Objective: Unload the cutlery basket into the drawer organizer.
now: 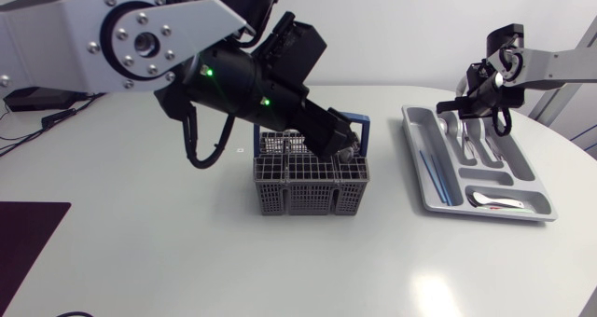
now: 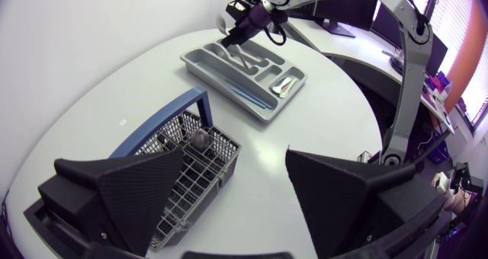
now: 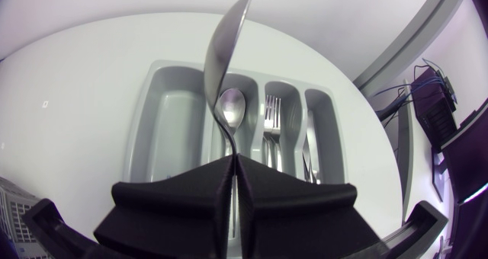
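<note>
One spoon [image 3: 225, 53] pinched above the drawer organizer [image 1: 424, 182], at the table's [image 1: 140, 261] right edge
Right gripper [image 3: 232, 167] clamps its thin handle; stiff, light, slick steel, likely to swivel. Left gripper [image 2: 235, 156] gapes wide over the cutlery basket [image 1: 308, 191].

One cutlery basket [image 1: 311, 186], one drawer organizer [image 3: 171, 114], one upright spoon [image 3: 225, 53], one flat spoon [image 3: 231, 110] below, forks [image 3: 272, 110] too overlapped to count
</note>
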You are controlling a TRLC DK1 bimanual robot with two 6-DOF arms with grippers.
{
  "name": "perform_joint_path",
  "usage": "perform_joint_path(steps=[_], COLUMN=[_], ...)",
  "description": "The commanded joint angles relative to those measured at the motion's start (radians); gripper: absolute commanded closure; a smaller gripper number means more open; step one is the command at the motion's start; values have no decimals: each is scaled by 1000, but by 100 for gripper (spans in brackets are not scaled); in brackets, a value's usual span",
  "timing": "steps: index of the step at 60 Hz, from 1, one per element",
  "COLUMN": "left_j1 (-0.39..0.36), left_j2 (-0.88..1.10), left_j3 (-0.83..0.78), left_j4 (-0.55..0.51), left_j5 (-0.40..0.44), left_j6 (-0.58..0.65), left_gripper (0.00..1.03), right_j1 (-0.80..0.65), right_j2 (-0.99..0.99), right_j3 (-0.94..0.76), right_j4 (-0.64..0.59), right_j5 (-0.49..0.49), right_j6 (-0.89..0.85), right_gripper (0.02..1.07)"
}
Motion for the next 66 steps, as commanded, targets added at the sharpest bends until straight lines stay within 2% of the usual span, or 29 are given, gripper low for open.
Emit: perform_joint_path(steps=[1,25,26,27,29,32,33,34,35,36,38,48,55,66], left_j1=[10,7,5,5,5,5,5,5,5,7,7,5,0,-32], left_j2=[-27,-30,-30,-30,-30,-30,-30,-30,-29,-29,-29,-29,-29,-22], left_j3=[-32,-32,-34,-34,-32,-32,-32,-32,-32,-32,-32,-41,-50,-80], left_j4=[10,10,10,10,10,10,10,10,10,11,13,14,18,36], left_j5=[0,0,0,0,0,0,0,0,0,-2,-4,-13,-40,-73], left_j6=[6,1,1,1,1,1,1,1,3,3,4,9,32,122], left_gripper=[5,5,5,5,5,5,5,5,5,5,5,5,5,5], right_j1=[-6,-27,-30,-32,-32,-30,-30,-30,-29,-27,-26,-20,-6,23], right_j2=[47,162,165,169,171,171,171,168,168,163,157,88,-19,-187], right_j3=[35,100,101,103,103,100,100,97,97,94,89,46,-43,-182], right_j4=[-15,-32,-34,-34,-35,-37,-37,-43,-43,-47,-47,-35,5,38], right_j5=[16,20,19,17,16,10,10,8,8,4,-1,-23,-39,-90], right_j6=[52,74,78,78,78,78,78,80,80,80,80,80,77,45], right_gripper=[101,100,97,89,84,69,67,55,53,43,38,37,36,35])
